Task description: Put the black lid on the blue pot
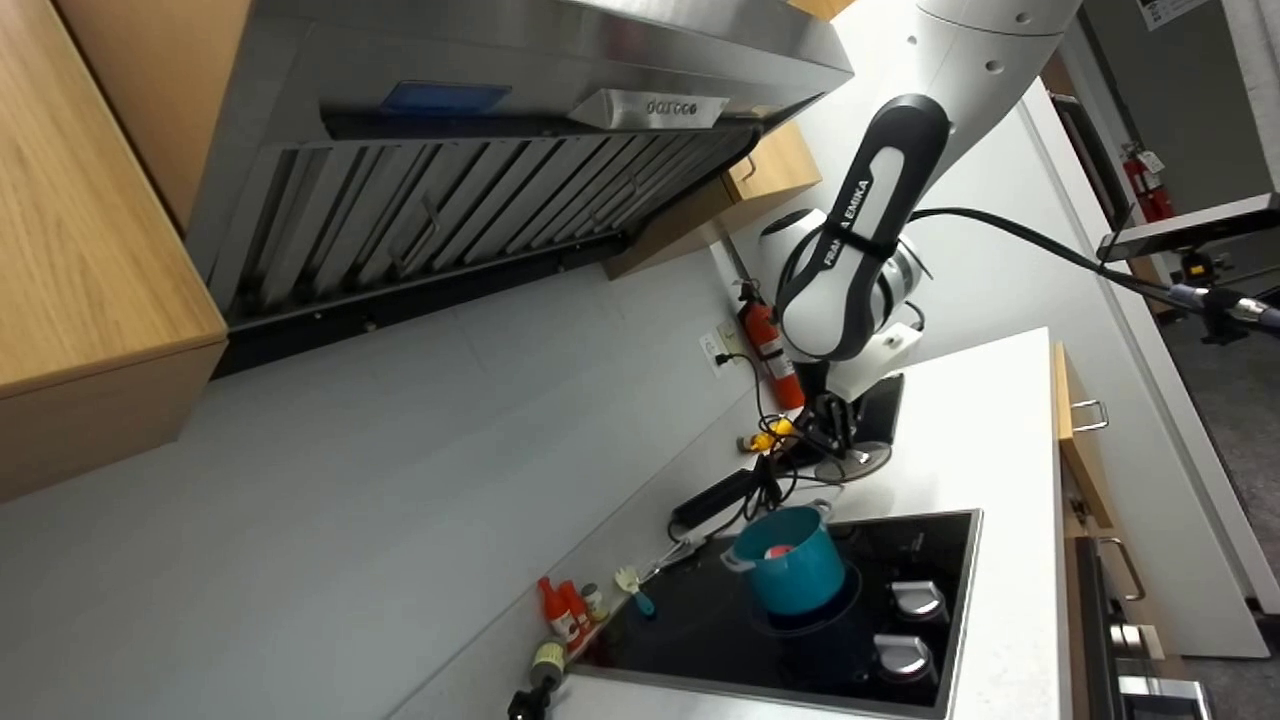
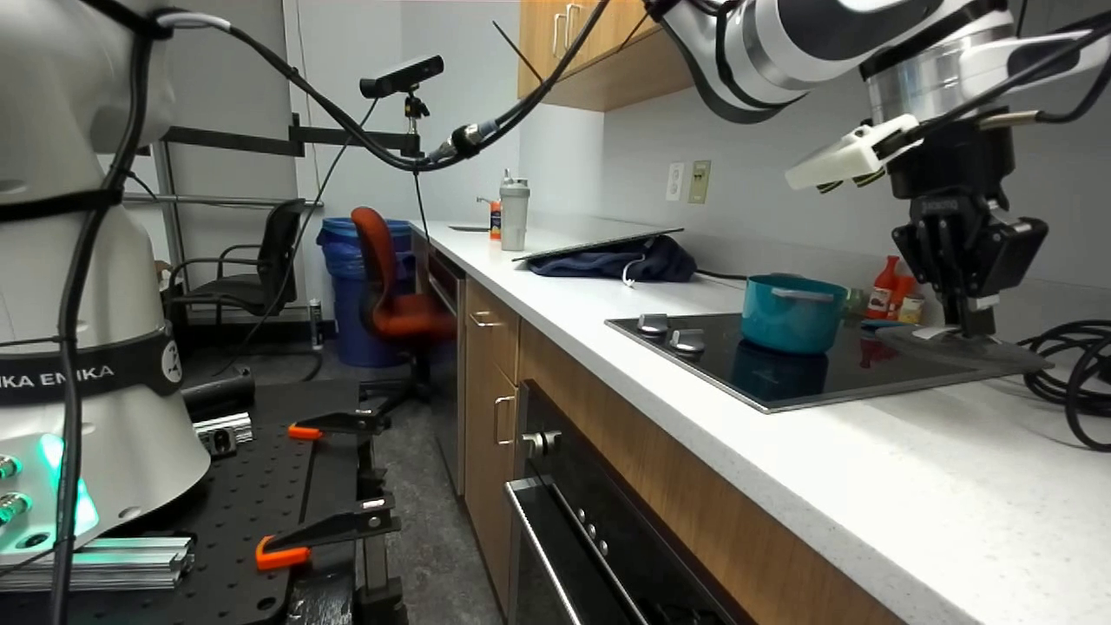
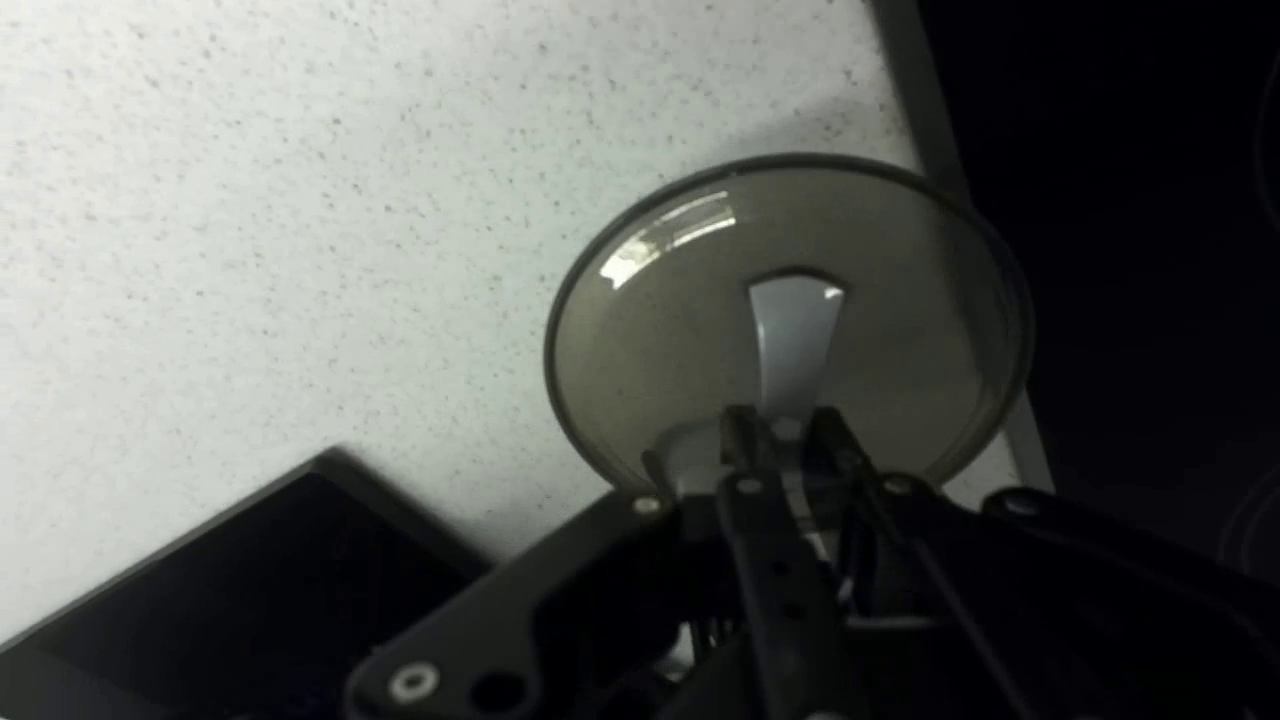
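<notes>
The lid (image 3: 660,340) is a round smoky see-through disc with a dark rim and a grey strap handle. It also shows in both exterior views (image 1: 832,471) (image 2: 1014,356). My gripper (image 3: 785,425) has its fingers closed on both sides of the lid's handle; it points down in an exterior view (image 2: 970,328). The lid is near counter height, overlapping the stove edge in the wrist view; whether it touches the counter is unclear. The teal-blue pot (image 1: 808,580) stands open and upright on the black stovetop (image 1: 690,645), apart from the lid, with something red inside. It also shows in an exterior view (image 2: 792,323).
A black slab (image 3: 250,600) lies on the counter beside the lid. Loose black cables (image 2: 1085,373) lie near the wall. Red bottles (image 1: 560,610) and a utensil (image 1: 635,590) are at the stove's wall side. Stove knobs (image 1: 918,600) stick up beside the pot. A range hood (image 1: 480,200) hangs above.
</notes>
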### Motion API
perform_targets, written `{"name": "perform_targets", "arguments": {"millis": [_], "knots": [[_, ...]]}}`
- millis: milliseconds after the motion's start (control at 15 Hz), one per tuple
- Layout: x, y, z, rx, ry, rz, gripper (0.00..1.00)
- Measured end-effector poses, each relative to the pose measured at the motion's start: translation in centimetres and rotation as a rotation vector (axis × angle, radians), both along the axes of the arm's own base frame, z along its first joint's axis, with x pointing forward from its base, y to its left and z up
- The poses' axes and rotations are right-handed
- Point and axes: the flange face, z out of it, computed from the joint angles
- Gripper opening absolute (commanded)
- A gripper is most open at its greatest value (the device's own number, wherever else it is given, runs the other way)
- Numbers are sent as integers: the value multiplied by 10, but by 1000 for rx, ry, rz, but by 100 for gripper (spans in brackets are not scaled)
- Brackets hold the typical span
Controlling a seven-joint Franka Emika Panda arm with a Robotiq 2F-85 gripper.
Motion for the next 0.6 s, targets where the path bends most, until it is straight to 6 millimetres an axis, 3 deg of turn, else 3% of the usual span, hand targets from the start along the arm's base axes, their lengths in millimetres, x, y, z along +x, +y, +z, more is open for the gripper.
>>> {"name": "perform_targets", "arguments": {"millis": [267,600], "knots": [[-3,25,19,-37,-13,65,4],[0,58,21,-91,5,147,4]]}}
